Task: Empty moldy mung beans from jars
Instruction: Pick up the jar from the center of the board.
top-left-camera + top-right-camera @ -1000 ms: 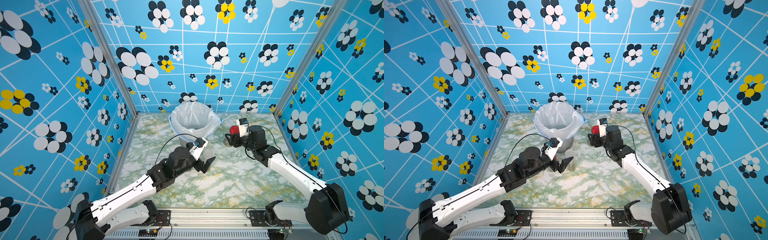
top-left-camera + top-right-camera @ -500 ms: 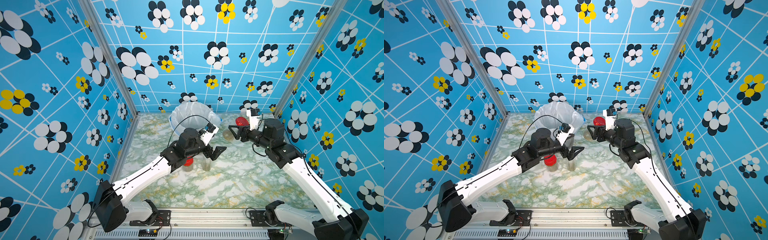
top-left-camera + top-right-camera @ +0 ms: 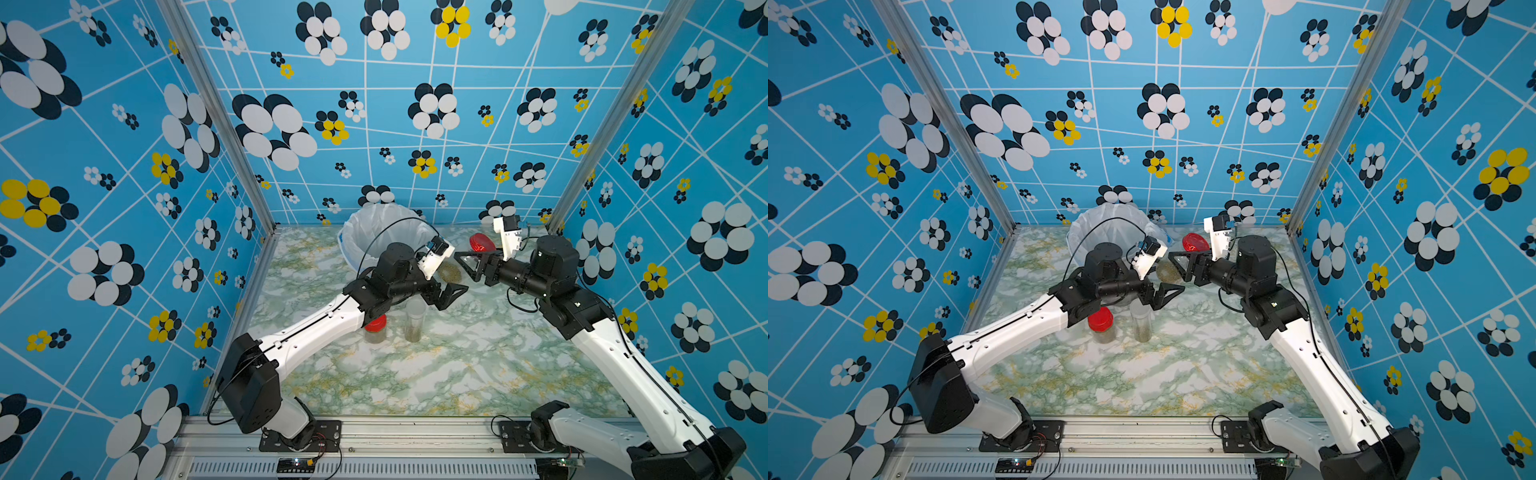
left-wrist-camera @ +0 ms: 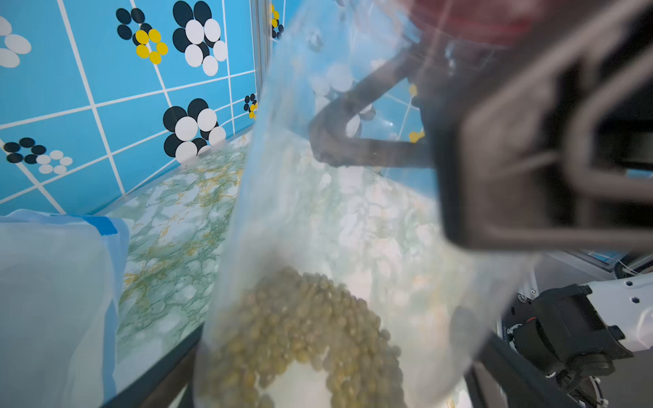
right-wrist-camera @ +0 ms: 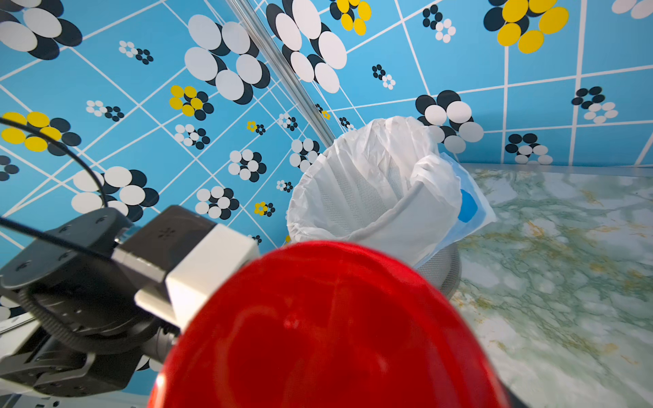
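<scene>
My right gripper (image 3: 467,259) is shut on a clear jar (image 3: 451,270), held tilted in the air beside the bucket. Its red lid (image 3: 481,243) (image 5: 328,335) points toward the back wall. The moldy mung beans (image 4: 300,328) lie heaped in the jar's lower end. My left gripper (image 3: 455,282) (image 4: 328,388) is open, its fingers (image 4: 155,374) on either side of that bean-filled end; whether they touch it I cannot tell. On the table stand a second red-lidded jar (image 3: 375,328) and a taller lidless jar (image 3: 414,320), both with beans at the bottom.
A grey mesh bucket (image 3: 374,232) (image 5: 371,197) lined with a white bag stands at the back of the marble table (image 3: 457,374), just behind my left wrist. Blue flowered walls close three sides. Both forearms meet over the table's middle.
My right gripper has lifted the red-lidded jar off the back of the table and tilted it. My left arm swung up and right from over the two standing jars to the held jar's base.
</scene>
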